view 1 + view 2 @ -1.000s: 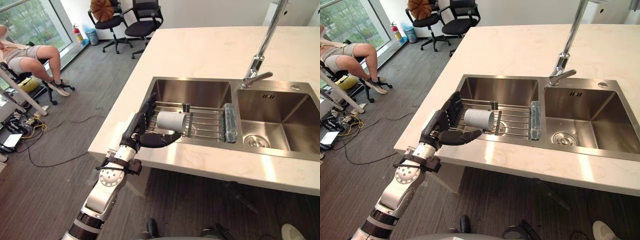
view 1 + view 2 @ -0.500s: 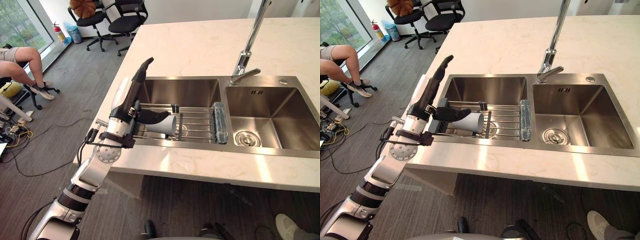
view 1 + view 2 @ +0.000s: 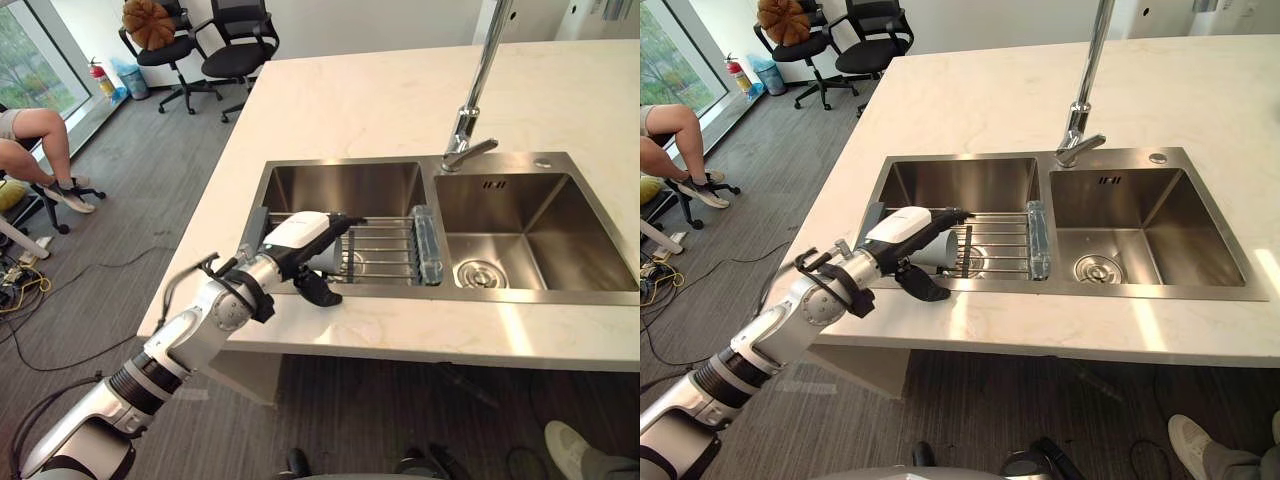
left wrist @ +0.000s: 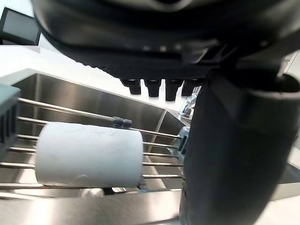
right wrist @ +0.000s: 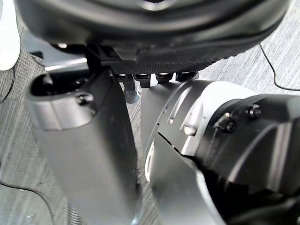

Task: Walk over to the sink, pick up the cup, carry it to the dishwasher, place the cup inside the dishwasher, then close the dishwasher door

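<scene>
A white cup [image 4: 89, 154] lies on its side on a wire rack [image 3: 385, 250] across the left basin of the steel sink [image 3: 345, 185]. My left hand [image 3: 292, 240] reaches palm-down over the cup. Its fingers [image 4: 154, 86] stretch above the cup and its thumb [image 4: 229, 154] stands at the cup's open end, by the sink's front rim. The hand is open and I see a gap between it and the cup. The cup's grey end [image 3: 940, 252] shows under the hand. My right hand [image 5: 140, 28] hangs open above the floor.
A tall tap [image 3: 470, 120] stands behind the sink's divider, with the right basin [image 3: 520, 235] beside it. A clear upright piece [image 3: 428, 245] ends the rack. The pale countertop [image 3: 400, 90] surrounds the sink. Office chairs [image 3: 235, 50] and a seated person [image 3: 30, 160] are at far left.
My left hand has dropped from fingers raised upright beside the cup to lying palm-down over it. The whole view has also shifted, so the camera moved.
</scene>
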Tool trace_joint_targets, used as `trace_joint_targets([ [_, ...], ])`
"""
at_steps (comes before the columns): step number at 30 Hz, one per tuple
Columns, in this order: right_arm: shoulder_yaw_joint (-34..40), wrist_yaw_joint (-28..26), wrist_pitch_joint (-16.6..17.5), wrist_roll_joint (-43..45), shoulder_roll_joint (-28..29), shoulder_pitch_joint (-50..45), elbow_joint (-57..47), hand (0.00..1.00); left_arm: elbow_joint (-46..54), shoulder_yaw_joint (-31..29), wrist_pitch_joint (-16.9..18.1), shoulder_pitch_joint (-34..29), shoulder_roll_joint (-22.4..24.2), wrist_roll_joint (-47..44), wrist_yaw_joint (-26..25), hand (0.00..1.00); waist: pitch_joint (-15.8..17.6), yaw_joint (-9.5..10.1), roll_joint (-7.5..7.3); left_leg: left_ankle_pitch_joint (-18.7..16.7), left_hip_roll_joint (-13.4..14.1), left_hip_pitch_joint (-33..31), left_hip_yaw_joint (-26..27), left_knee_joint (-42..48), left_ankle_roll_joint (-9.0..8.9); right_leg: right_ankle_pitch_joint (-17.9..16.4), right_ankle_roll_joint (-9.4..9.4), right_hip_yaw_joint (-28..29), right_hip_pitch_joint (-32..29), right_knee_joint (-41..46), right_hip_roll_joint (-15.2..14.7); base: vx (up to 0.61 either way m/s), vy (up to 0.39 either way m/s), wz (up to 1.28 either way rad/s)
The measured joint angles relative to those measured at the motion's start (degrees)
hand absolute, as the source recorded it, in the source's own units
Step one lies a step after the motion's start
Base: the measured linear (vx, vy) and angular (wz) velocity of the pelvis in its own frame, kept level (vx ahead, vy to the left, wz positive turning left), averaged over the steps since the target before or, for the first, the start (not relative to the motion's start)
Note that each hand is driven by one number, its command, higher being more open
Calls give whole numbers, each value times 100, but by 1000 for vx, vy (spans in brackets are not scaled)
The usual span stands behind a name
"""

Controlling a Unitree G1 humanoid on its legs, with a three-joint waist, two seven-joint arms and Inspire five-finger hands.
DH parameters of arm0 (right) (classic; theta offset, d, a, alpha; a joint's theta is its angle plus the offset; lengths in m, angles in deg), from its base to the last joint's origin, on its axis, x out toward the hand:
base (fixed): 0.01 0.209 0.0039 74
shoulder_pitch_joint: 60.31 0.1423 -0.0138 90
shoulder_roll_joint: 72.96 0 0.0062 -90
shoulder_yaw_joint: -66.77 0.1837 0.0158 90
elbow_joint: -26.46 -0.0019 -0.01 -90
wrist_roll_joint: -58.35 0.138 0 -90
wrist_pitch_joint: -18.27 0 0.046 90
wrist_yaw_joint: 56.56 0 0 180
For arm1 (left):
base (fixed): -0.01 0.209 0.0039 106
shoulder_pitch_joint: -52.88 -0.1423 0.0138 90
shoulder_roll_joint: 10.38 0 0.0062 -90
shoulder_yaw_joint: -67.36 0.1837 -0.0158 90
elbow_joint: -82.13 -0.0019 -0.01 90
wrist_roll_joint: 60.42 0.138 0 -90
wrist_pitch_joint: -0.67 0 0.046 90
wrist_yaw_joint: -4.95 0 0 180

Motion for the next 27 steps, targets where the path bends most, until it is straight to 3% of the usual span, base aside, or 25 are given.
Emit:
trace_joint_targets([
  [5, -223, -15, 114, -6, -8, -35, -40, 100, -346, 17, 217, 5, 0, 21, -372, 100, -9, -115, -1, -17, 8, 1, 9, -1, -31, 76, -28, 2, 19, -124, 3, -83, 3, -4],
  [14, -264, -64, 295, -28, 67, -156, -101, 100, -594, 17, 428, 4, -99, -67, -672, 100, 2, -117, -17, -23, 32, -7, 0, -5, -33, 175, -123, -116, 21, -303, 7, -51, -4, -9],
  [22, -277, -147, 351, -37, 128, -160, -102, 100, -592, 16, 300, 0, -188, -806, -802, 100, 43, -45, -86, -21, 30, -58, 7, -4, -36, 305, -60, -116, -18, -355, 7, 0, 0, 0],
  [23, -307, -147, 351, -37, 132, -161, -102, 100, -593, 16, 255, -1, -175, -862, -942, 100, 52, -46, -102, -21, 30, -58, 10, -4, -36, 316, -50, -112, -18, -358, 7, -51, -7, -6],
  [24, -381, -147, 350, -35, 149, -159, -111, 100, -657, -177, 8, 0, -67, -1110, -1505, 100, 54, -72, -156, -21, 30, -59, 33, -4, -36, 343, -58, -90, -17, -402, 8, -44, -6, -7],
  [27, -417, -186, 351, -34, 161, -163, -116, 100, -681, -683, -176, 1, 9, -1577, -2021, 100, 59, -134, -208, -23, 30, -60, 52, -4, -38, 368, -50, -75, -14, -437, 12, -20, -8, -5],
])
